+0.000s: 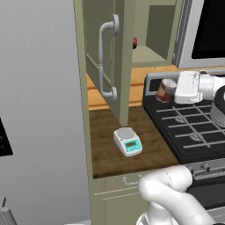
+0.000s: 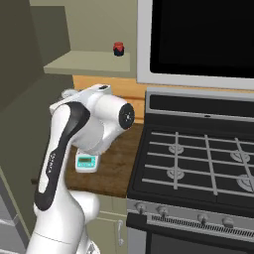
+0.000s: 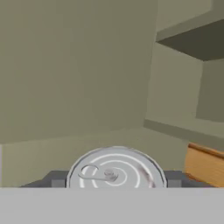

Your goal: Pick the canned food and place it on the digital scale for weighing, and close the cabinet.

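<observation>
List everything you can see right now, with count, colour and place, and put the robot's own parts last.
Small dark red-brown cylindrical can with silvery top: one, held in the gripper in front of the open cabinet.
Small white rectangular digital scale with grey plate and teal display: one, on the dark wooden counter, nothing on it.
Tall olive-beige wall cabinet door with grey curved bar handle: one, standing open over the counter.
Tiny bright red object: one, on the cabinet shelf.
Black stove with grey grates: one, right of the counter.
Dark-screened microwave: one, above the stove.
Grey refrigerator side: one, left.
White arm's gripper: one, shut on the can.
</observation>
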You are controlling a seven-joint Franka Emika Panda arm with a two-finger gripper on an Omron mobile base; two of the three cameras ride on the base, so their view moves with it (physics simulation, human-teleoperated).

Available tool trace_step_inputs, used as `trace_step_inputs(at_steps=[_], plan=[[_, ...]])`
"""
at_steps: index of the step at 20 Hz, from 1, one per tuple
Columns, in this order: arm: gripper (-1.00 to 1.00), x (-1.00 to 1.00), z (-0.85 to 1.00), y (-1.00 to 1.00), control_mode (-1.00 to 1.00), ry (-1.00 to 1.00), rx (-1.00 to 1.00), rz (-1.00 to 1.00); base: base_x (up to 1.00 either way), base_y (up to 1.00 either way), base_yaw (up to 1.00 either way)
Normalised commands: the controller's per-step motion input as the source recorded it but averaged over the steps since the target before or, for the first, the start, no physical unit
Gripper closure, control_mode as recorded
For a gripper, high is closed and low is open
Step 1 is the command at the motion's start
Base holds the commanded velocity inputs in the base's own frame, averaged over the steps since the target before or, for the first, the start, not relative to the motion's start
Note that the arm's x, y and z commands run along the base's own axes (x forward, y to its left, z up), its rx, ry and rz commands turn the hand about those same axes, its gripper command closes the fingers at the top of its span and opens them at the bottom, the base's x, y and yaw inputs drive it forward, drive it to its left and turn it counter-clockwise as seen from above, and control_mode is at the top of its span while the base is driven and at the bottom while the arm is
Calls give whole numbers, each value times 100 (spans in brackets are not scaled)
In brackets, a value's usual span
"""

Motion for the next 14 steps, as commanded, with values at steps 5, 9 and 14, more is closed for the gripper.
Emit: trace_step_inputs(at_steps=[5,9,14], plan=[[100,8,-95,0,-100,-1,-24,37,0,0,0],[100,32,-100,0,-100,-10,-9,31,0,0,0],[100,59,-89,8,-100,-10,-3,15,0,0,0]])
